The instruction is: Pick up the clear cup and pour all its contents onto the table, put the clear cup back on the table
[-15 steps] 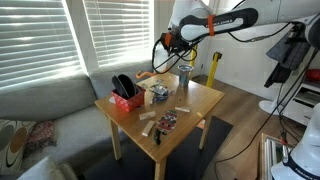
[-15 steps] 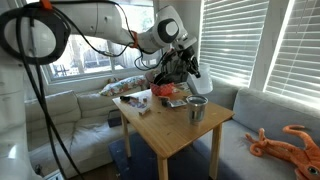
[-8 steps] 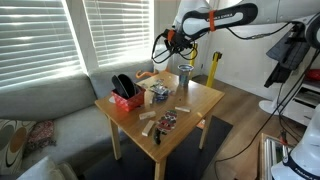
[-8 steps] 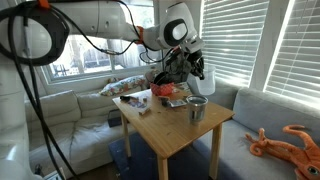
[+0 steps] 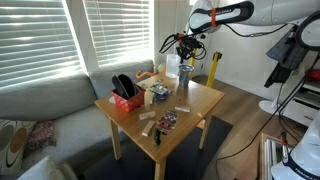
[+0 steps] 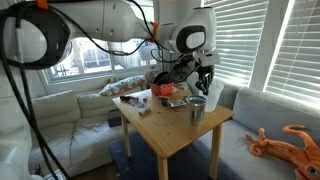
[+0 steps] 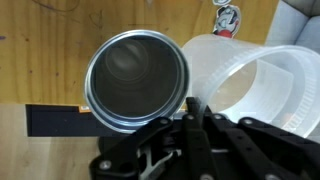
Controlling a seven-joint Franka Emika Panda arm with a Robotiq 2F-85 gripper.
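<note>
Tilted clear cup [image 7: 255, 82] pinched at rim wall by gripper [image 7: 190, 120]; see-thru plastic, round grey cup [image 7: 137, 80] just beside, wood table [image 7: 40, 55] below.

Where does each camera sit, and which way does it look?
Exterior view: across the room, facing table and blinds; arm enters upper right, hand above the table.
Exterior view: near the robot, facing the table's other side; arm reaches in from left, hand over the greyish cup.
Wrist view: on the wrist, looking down into the greyish cup beside the clear cup; hand at bottom.
Both exterior views share table and hand.
</note>
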